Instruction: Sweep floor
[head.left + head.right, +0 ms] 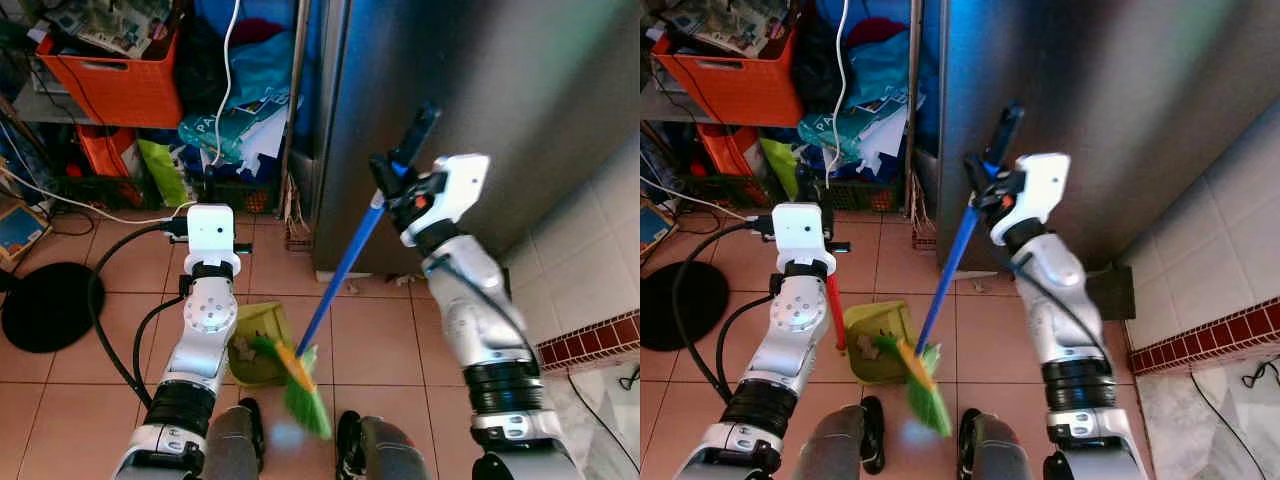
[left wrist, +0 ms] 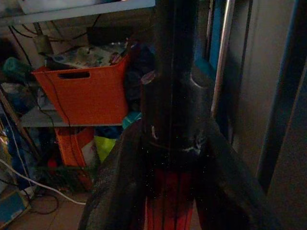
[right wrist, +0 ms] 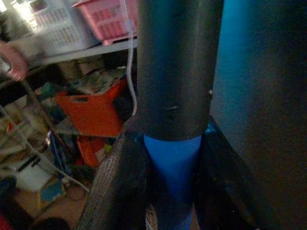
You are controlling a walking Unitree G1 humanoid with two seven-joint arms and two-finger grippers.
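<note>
Blue broom handle [image 1: 345,268] with green and orange bristles [image 1: 300,392], lime-green dustpan [image 1: 878,343] on a red stick [image 1: 835,312], terracotta floor tiles [image 1: 375,335]; orange crate [image 1: 115,82] upper left, dark-red tile strip [image 1: 590,340] lower right

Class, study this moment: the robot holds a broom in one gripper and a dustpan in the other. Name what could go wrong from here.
1. The broom's bristles sit right by the robot's feet, so a stroke may drag debris onto them instead of into the dustpan.
2. The right gripper grips the broom handle close to the steel cabinet; a backswing could strike it.
3. The left gripper holds the dustpan's red handle near a trailing black cable, which could snag.
</note>
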